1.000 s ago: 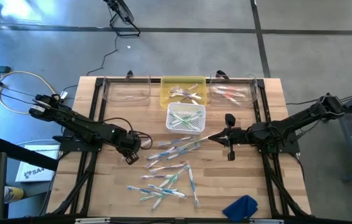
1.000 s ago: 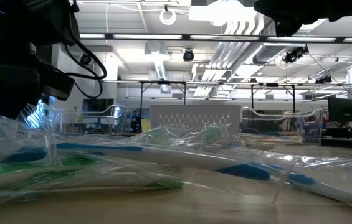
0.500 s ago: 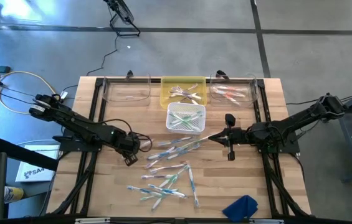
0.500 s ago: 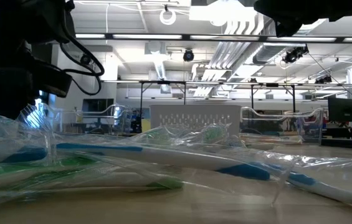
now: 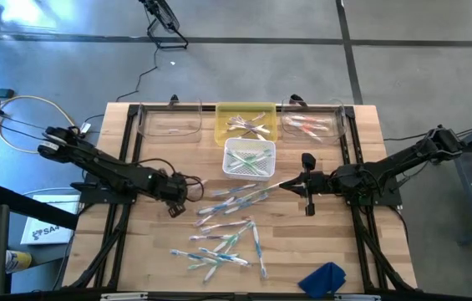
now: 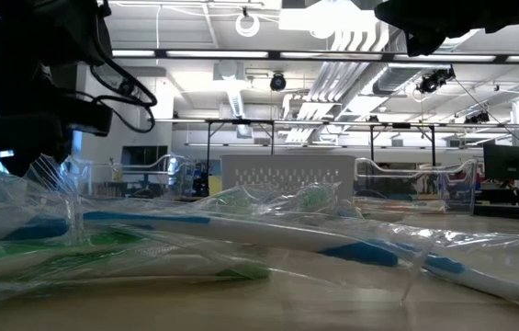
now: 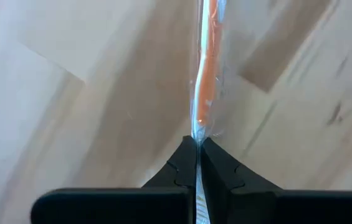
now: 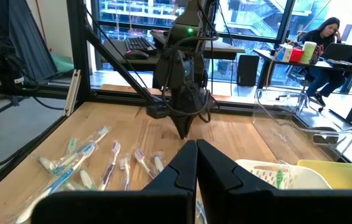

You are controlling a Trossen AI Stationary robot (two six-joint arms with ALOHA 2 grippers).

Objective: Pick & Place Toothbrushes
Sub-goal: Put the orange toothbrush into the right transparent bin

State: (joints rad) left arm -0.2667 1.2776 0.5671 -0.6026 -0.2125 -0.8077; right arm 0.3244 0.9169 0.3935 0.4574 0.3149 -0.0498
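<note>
Left wrist view showing left gripper (image 7: 197,144) jaws clamping an orange toothbrush (image 7: 208,62) above the table (image 7: 88,93), right gripper (image 5: 284,186) jaws resting together beside the white basket (image 5: 249,159).

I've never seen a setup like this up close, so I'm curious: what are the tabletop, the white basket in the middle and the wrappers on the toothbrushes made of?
The tabletop looks like pale wood planks, with visible grain and seams. The white basket seems to be moulded plastic, going by its slotted walls. The wrappers on the toothbrushes appear to be thin clear film: crinkled and glinting, with the coloured handles showing through.
</note>
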